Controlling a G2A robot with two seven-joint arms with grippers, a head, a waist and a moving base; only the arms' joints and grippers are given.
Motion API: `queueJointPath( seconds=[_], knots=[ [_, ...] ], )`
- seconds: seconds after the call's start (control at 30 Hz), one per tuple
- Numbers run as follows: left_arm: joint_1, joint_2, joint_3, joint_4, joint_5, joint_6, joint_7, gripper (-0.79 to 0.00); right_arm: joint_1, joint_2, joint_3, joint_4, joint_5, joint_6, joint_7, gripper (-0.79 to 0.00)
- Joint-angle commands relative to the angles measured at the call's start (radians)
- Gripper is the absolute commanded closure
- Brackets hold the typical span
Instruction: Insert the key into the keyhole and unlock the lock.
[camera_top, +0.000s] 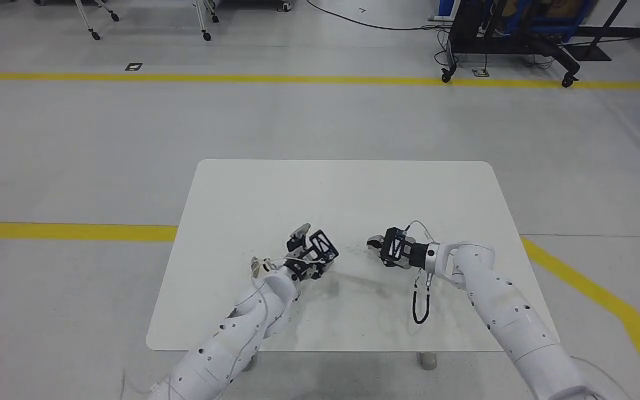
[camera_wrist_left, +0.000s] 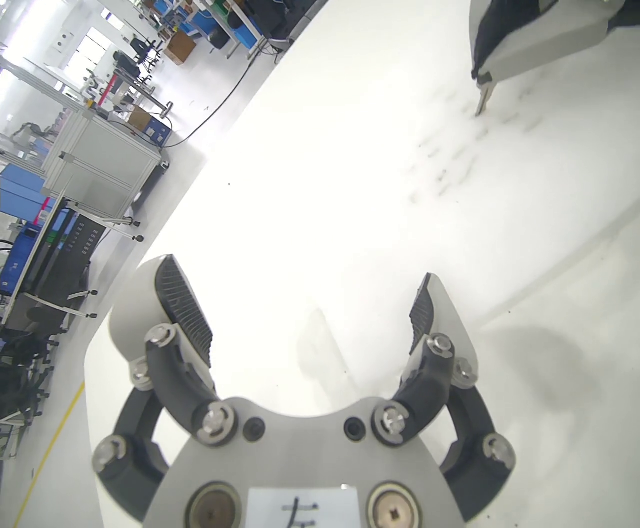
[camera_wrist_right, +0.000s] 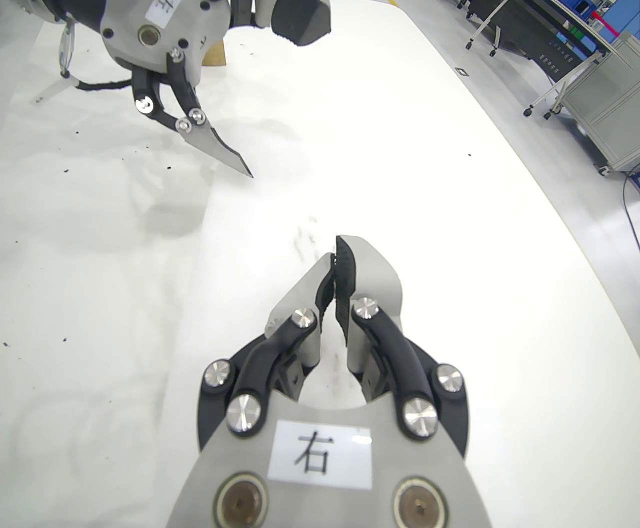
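My right gripper (camera_wrist_right: 335, 250) is shut, its pads pressed together over the white table (camera_top: 350, 190). From the left wrist view, a small metal key (camera_wrist_left: 484, 100) sticks out of the right gripper's fingertips (camera_wrist_left: 525, 45), blade pointing down toward the table. My left gripper (camera_wrist_left: 300, 270) is open with nothing between its ribbed pads, and it faces the right gripper across a short gap. In the top view the left gripper (camera_top: 308, 243) and right gripper (camera_top: 378, 245) sit near the table's middle front. A small tan piece (camera_wrist_right: 216, 52) shows behind the left gripper; whether it is the lock I cannot tell.
Dark scuffs and specks mark the tabletop (camera_wrist_right: 100, 165) between the grippers. A black cable loop (camera_top: 420, 300) hangs from the right arm. Beyond the table's far edge stand metal carts (camera_wrist_left: 100, 165) and racks on the floor.
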Motion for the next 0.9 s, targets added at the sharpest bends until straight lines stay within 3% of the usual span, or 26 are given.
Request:
queueJointPath(
  seconds=[0.0,0.33,0.47,0.63,0.87],
  knots=[
    [-0.006,-0.005,0.006,0.018,-0.003,-0.002,-0.002,-0.785,0.000,0.000,0.000,0.000,0.000,0.000,0.000,0.000],
    [-0.026,-0.025,0.028,0.056,0.000,-0.002,-0.014,-0.785,0.000,0.000,0.000,0.000,0.000,0.000,0.000,0.000],
    [-0.023,-0.026,0.012,0.021,-0.006,0.013,0.002,-0.785,0.000,0.000,0.000,0.000,0.000,0.000,0.000,0.000],
    [0.006,-0.006,-0.069,-0.143,0.020,0.008,-0.005,-0.785,0.000,0.000,0.000,0.000,0.000,0.000,0.000,0.000],
    [0.127,0.039,-0.294,-0.465,-0.004,-0.043,-0.037,-0.785,-0.015,-0.003,0.010,-0.005,0.069,0.014,-0.021,0.000]
  ],
)
